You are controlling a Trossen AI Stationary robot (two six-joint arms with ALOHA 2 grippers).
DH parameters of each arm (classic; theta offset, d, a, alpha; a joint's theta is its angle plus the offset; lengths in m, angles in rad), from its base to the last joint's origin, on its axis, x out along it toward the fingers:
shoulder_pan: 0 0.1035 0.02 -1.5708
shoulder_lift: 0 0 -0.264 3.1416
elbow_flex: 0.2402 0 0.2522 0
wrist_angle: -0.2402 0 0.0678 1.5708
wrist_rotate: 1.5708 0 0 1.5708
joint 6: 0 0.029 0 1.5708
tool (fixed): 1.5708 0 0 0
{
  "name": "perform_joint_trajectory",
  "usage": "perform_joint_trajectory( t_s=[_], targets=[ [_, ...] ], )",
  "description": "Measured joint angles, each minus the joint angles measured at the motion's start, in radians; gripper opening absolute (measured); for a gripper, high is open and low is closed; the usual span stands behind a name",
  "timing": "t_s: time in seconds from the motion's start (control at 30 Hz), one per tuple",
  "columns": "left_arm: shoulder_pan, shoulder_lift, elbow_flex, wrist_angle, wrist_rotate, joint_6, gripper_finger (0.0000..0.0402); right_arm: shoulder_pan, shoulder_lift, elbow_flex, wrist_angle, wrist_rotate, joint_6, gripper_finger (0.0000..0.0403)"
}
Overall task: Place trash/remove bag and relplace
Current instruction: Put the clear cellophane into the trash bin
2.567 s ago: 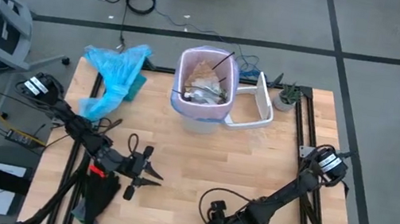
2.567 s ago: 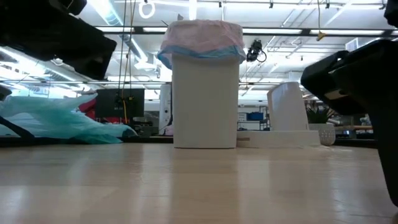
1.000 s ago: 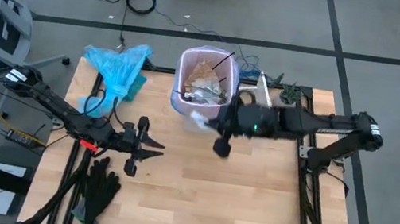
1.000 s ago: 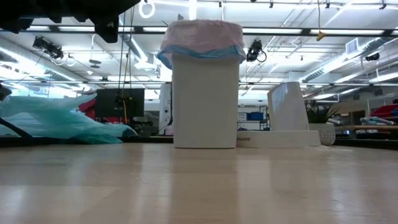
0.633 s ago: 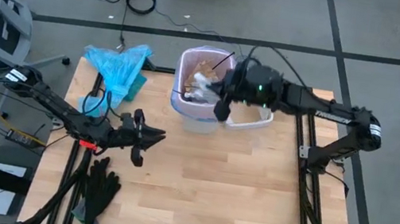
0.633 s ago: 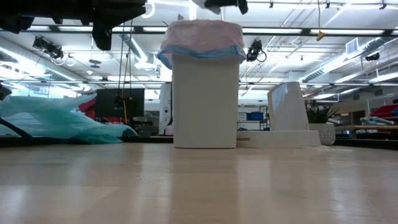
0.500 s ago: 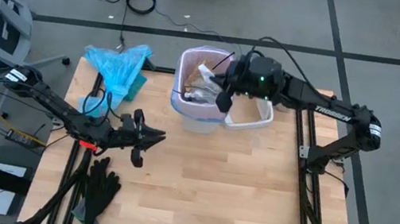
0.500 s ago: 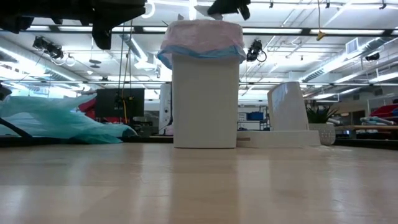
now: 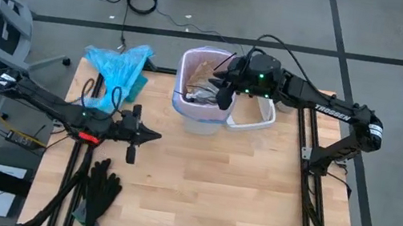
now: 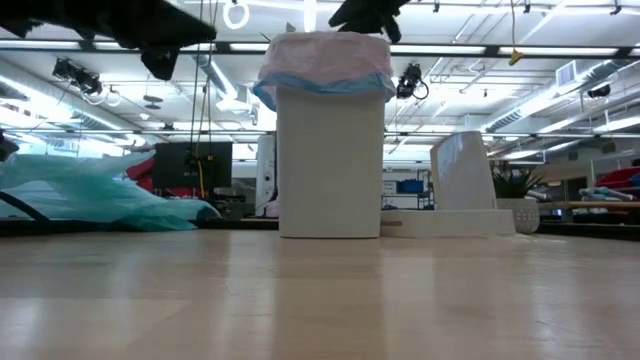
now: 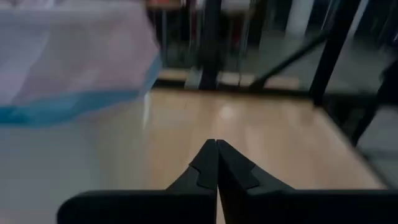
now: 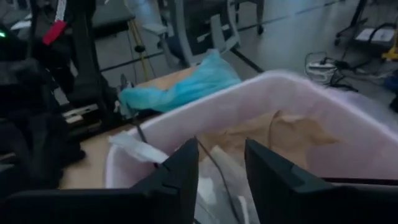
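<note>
A white bin [image 10: 330, 160] stands at the table's far middle. The pale pink bag [image 9: 181, 85] lines it, its blue-edged rim [image 10: 322, 62] folded down over the bin's top. The trash [image 12: 280, 134] lies inside: brown paper, white scraps and thin black utensils. My right gripper [image 12: 221, 155] hovers open over the bin's right rim [image 9: 223, 96], with nothing between its fingers. My left gripper [image 9: 151, 135] is shut and empty, raised above the table's left half and pointing toward the table's right edge; the left wrist view shows its fingers [image 11: 216, 149] closed tip to tip.
A crumpled light-blue plastic bag [image 9: 119, 68] lies at the far left corner. The white bin lid [image 9: 254, 115] lies to the right of the bin. Black gloves [image 9: 100, 190] lie on the table at its near left. The rest of the table's near half [image 9: 220, 197] is bare wood.
My right gripper has swung from low at the table's near edge toward the far edge, to above the bin, carrying a white scrap. That scrap is no longer at its fingers. My left gripper has shut and has tipped up to nearly level.
</note>
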Motion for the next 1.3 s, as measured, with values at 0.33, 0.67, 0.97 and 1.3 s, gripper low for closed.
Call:
perform_joint_trajectory(
  t_s=[0.33,0.67,0.97,1.3],
  targets=[
    [0.039,-0.125,0.197,-0.643,0.049,0.067,0.0002,0.064,-0.059,0.114,-0.373,0.147,0.233,0.0106],
    [0.038,-0.138,0.231,-0.755,0.007,0.117,0.0002,0.258,-0.058,0.067,-0.907,0.208,0.641,0.0044],
    [0.039,-0.152,0.231,-0.762,0.000,0.116,0.0003,0.442,-0.064,-0.121,-1.057,0.296,1.022,0.0059],
    [0.038,-0.152,0.231,-0.760,-0.005,0.043,0.0003,0.740,-0.261,-0.488,-0.981,0.435,1.604,0.0084]
  ],
)
